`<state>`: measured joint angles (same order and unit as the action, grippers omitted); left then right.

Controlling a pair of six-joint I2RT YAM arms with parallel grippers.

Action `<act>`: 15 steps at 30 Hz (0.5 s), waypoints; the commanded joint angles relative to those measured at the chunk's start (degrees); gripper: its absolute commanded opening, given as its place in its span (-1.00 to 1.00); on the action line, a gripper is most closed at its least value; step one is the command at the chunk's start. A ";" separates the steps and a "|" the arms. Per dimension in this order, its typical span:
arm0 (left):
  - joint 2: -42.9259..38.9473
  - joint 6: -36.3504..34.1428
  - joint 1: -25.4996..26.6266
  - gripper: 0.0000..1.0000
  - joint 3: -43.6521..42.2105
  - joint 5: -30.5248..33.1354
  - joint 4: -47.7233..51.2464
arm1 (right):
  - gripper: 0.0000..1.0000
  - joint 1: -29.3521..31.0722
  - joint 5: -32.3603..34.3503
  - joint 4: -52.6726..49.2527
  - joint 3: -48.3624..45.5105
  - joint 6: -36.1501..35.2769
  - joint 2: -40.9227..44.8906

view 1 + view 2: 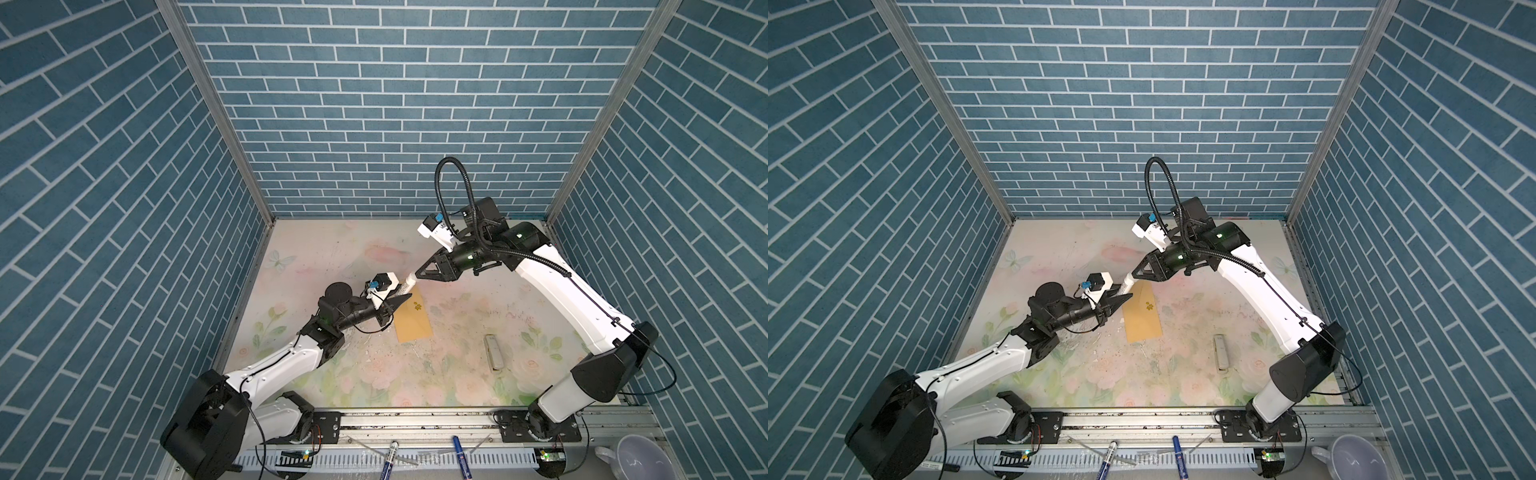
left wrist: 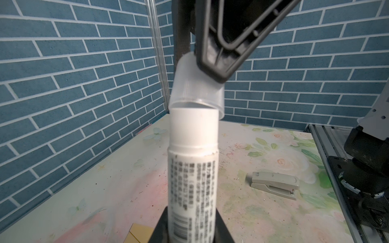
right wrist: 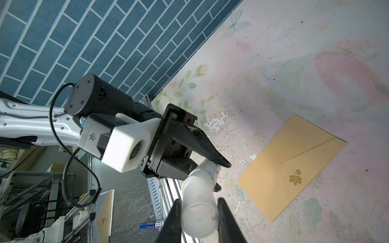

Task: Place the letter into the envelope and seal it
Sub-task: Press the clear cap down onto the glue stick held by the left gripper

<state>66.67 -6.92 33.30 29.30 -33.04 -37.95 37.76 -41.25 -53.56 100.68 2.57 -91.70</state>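
Observation:
The mustard-yellow envelope (image 1: 413, 319) (image 1: 1142, 318) (image 3: 294, 166) lies flat mid-table, its flap down with a gold leaf sticker on it. No letter is in view. Above the envelope's far end, my left gripper (image 1: 398, 297) (image 2: 192, 231) is shut on a white glue stick (image 1: 405, 286) (image 2: 192, 178). My right gripper (image 1: 418, 277) (image 3: 199, 212) is shut on the stick's translucent cap (image 2: 195, 88) (image 3: 199, 210). The cap sits tilted at the open top of the tube, its rim overlapping the tube's edge.
A grey stapler (image 1: 494, 353) (image 2: 273, 185) lies to the right of the envelope. Two blue markers (image 1: 390, 457) rest on the front rail, and a pale mug (image 1: 636, 457) stands at the front right corner. Blue brick walls enclose three sides.

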 commanded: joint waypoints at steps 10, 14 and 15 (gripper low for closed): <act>0.28 0.14 0.10 -1.00 0.82 -1.50 -1.34 | -0.69 2.62 -0.63 -1.54 3.57 -2.65 -2.02; 0.36 0.15 0.10 -1.00 0.82 -1.59 -1.33 | -0.67 3.24 0.55 -2.14 3.64 -3.15 -2.08; 0.30 0.19 0.10 -1.00 0.84 -1.59 -1.33 | -0.67 3.36 0.78 -2.34 3.64 -3.33 -2.07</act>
<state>66.83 -6.87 33.23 29.30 -33.32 -37.12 39.18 -39.53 -53.80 101.86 2.48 -92.71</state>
